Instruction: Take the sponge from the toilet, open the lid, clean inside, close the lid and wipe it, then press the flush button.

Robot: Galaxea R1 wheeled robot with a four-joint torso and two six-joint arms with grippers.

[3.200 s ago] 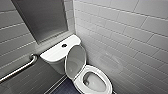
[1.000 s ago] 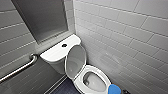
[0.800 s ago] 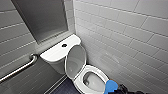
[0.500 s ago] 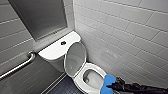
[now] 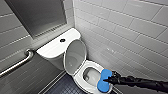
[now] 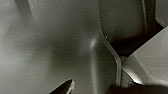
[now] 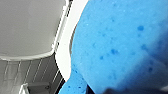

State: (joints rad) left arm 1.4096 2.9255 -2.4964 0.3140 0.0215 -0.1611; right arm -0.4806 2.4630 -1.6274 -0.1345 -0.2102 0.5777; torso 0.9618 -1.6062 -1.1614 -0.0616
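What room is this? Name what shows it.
A bathroom, likely an accessible toilet stall: a glossy white ceramic toilet with its oval white lid raised, a curved metal grab bar, white brick-pattern wall tiles. The right gripper holds a bright blue sponge.

Right claw [image 5: 109,80] grips sponge [image 5: 104,77] at its tip, over the near rim of toilet [image 5: 79,78]. Bowl opening just left of claw. Lid [image 5: 75,56] upright beyond, leaning on tank [image 5: 51,48]. Grab bar [image 5: 18,63] far left.
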